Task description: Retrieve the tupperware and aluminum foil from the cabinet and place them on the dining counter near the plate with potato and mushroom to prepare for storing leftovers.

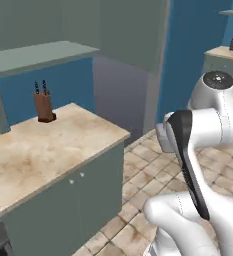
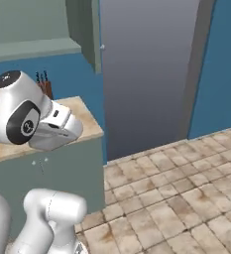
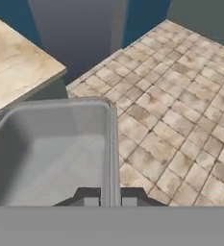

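Brown floor tiles (image 3: 180, 120) spread out under the hand. Its gripper (image 3: 110, 201) pinches the right wall of the grey tupperware (image 3: 51, 149), one finger on each side. From the fingers, the tub stretches toward ten o'clock.

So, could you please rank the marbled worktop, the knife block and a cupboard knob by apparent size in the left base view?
1. Marbled worktop, by far the largest.
2. Knife block.
3. Cupboard knob, a tiny dot.

A brown knife block (image 1: 44, 106) stands on a marbled worktop (image 1: 43, 150).
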